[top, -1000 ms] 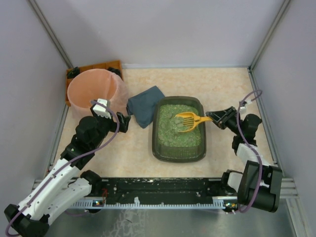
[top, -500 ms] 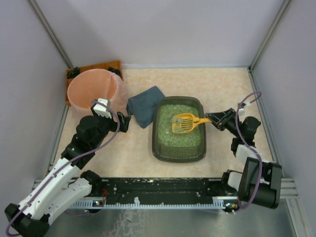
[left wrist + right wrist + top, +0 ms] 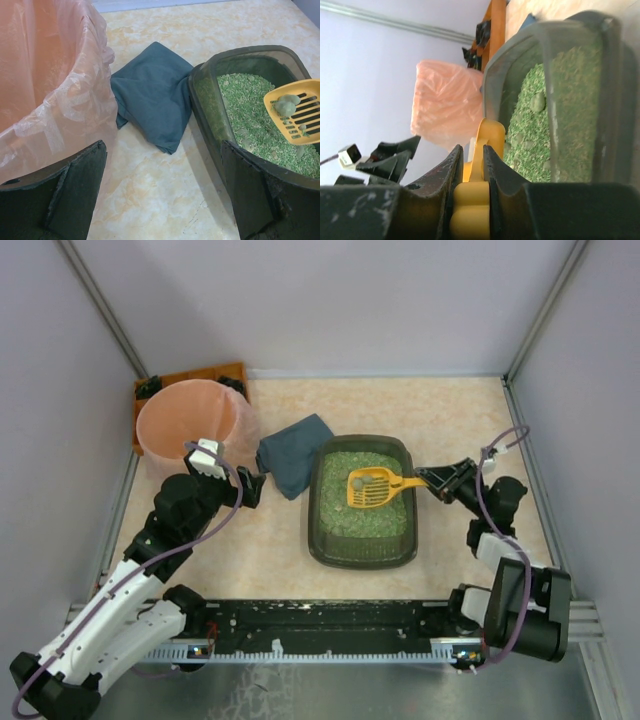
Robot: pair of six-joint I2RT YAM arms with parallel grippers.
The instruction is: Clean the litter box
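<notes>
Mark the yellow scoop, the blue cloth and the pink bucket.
yellow scoop (image 3: 375,493), top view, on its slotted head.
blue cloth (image 3: 152,97), left wrist view, middle of the folded fabric.
pink bucket (image 3: 172,412), top view, on its lined inner wall.

The litter box (image 3: 362,558) sits just right of the middle of the surface (image 3: 455,410), full of green granules (image 3: 345,522). The right pincer (image 3: 428,478) grips the handle of a yellow scoop (image 3: 375,491), its slotted blade (a grey clump (image 3: 358,481) lying on it) over the granules. A folded blue cloth (image 3: 293,455) lies just left of the box. A pink bucket (image 3: 150,437) stands in the far left corner, the left pincer (image 3: 250,486) near it.
</notes>
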